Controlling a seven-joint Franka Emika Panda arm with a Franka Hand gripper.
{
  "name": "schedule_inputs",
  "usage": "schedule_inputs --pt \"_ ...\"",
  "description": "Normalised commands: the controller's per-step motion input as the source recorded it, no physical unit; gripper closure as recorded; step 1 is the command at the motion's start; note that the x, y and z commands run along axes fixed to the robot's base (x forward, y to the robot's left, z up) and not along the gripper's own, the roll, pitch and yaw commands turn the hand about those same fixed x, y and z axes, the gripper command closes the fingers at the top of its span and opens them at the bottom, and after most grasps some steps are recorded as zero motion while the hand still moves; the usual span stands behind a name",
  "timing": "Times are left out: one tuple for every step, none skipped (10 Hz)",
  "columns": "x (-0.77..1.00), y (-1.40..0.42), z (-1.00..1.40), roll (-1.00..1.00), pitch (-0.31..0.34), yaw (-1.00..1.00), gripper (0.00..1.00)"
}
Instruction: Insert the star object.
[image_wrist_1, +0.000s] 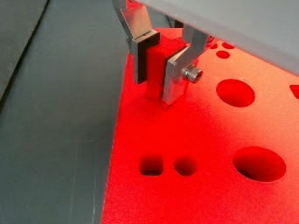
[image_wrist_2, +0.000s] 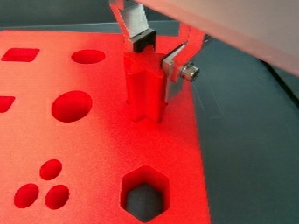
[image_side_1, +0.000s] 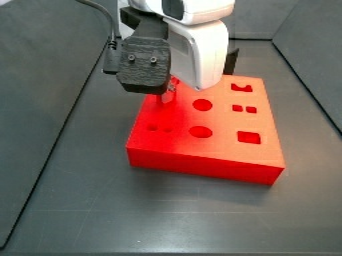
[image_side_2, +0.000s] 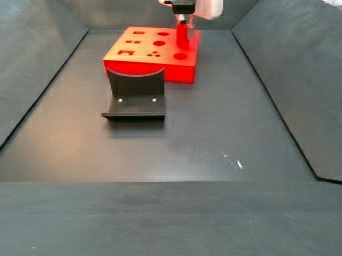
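Peg held upright over the block

The fixture stands beside the red block — its shaped holes all empty. Further right, the gripper pinches the star object between its fingers, lower end at the block's star-shaped hole.

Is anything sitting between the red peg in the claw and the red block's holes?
Nothing visible does. The claw is shut on the star object, held upright with its lower end at the star-shaped hole of the red block. No loose piece lies on the block's top in either wrist view.
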Motion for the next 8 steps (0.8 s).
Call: schedule_inputs --pt "0.02 -0.05 -1.0 0.02 0.0 -0.24 1.0" --pt "0.0 -0.03 -1.0 0.02 0.0 -0.27 1.0" --pt "-0.02 0.05 0.0 0.0 0.0 0.0 1.0" --pt "0.0 0.0 0.0 -0.01 0.0 0.0 1.0" --pt "0.0 0.0 -0.08 -0.02 -0.039 0.0 1.0" --pt "0.0 -0.03 -0.61 0.08 0.0 0.81 1.0" --pt "-0.05 0.0 -0.69 0.01 -0.014 1.0 1.0" --pt "-0.06 0.0 -0.69 0.01 -0.019 1.0 1.0"
